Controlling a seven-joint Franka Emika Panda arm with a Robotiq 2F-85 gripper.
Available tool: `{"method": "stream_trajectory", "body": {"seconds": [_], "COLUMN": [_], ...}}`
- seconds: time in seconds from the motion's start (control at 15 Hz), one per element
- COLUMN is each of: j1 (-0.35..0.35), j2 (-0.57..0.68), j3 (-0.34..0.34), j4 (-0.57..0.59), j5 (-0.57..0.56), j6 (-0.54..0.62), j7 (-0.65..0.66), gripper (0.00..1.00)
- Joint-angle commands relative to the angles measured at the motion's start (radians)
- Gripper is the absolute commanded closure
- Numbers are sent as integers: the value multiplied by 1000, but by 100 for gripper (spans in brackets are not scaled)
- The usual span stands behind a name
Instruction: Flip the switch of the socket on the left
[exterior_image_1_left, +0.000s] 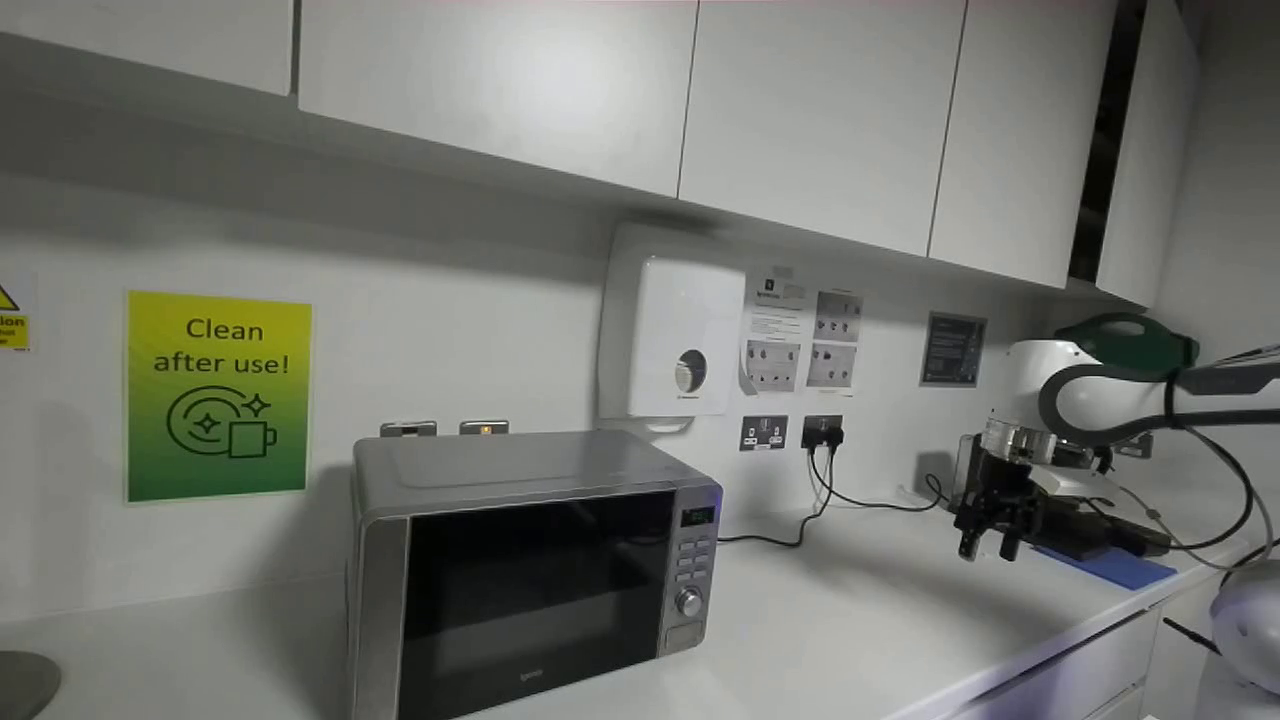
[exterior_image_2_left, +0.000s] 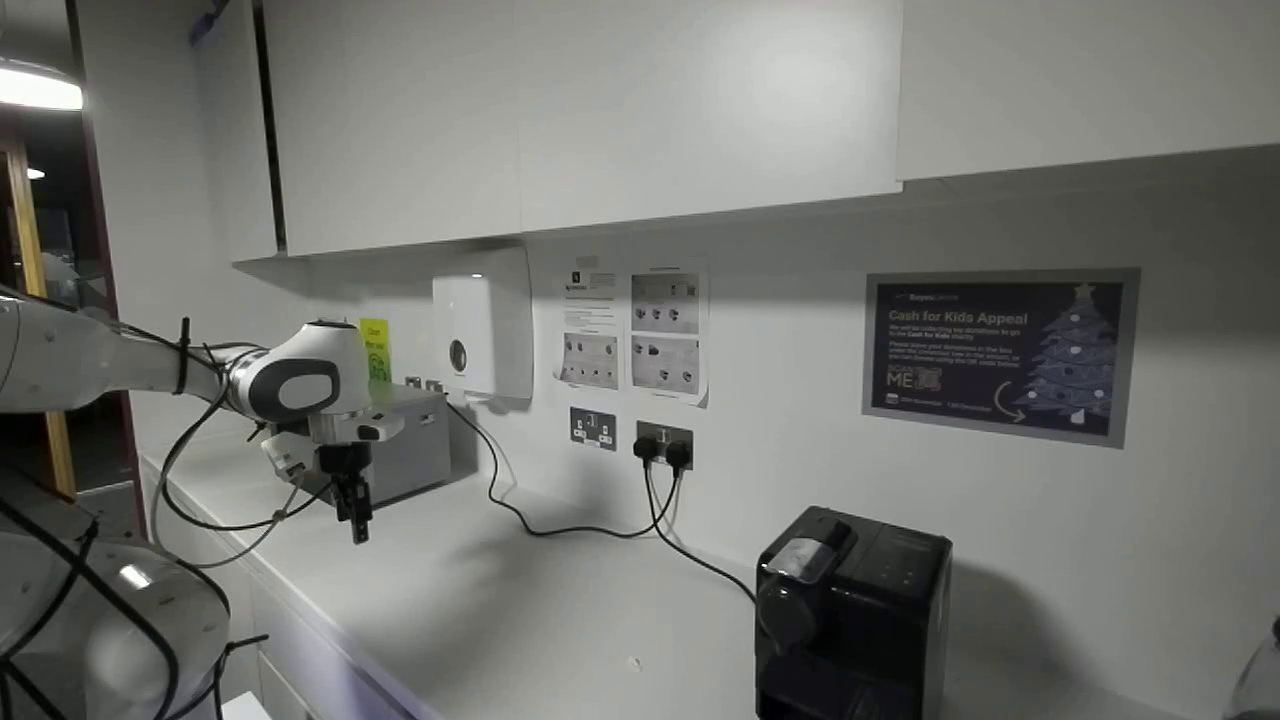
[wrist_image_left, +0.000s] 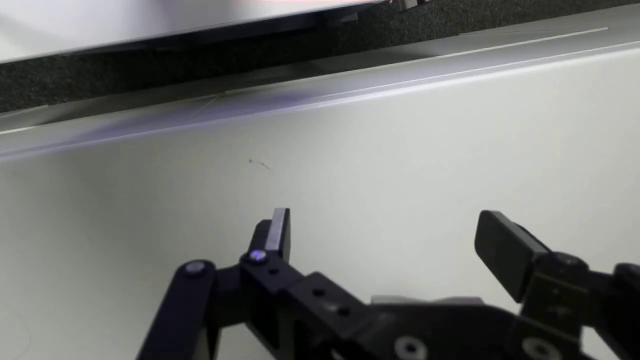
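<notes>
The left wall socket (exterior_image_1_left: 763, 433) is a grey double socket with nothing plugged in; it also shows in an exterior view (exterior_image_2_left: 593, 428). Its switches are too small to read. The socket beside it (exterior_image_1_left: 822, 424), on the right, holds two black plugs (exterior_image_2_left: 678, 455). My gripper (exterior_image_1_left: 988, 550) points down above the white counter, well apart from the sockets; it also shows in an exterior view (exterior_image_2_left: 360, 538). In the wrist view my gripper (wrist_image_left: 382, 227) is open, with its fingers wide apart and nothing between them. The sockets are out of the wrist view.
A grey microwave (exterior_image_1_left: 540, 590) stands on the counter (exterior_image_1_left: 850, 600), near the left socket. Black cables (exterior_image_2_left: 590, 531) run from the plugs over the counter. A black coffee machine (exterior_image_2_left: 855, 610) stands to the right. A paper dispenser (exterior_image_1_left: 672, 330) and cabinets (exterior_image_1_left: 820, 110) hang above.
</notes>
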Motion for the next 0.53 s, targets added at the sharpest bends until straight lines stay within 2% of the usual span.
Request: {"method": "stream_trajectory", "body": {"seconds": [0.0,0.2,0.47], "j1": [-5,-17,-36], "j2": [2,29,121], "j3": [3,0,3], "j4": [2,6,32], "j5": [12,37,89], "j6": [2,58,214], "j7": [-4,15,49], "gripper": [0,0,0]}}
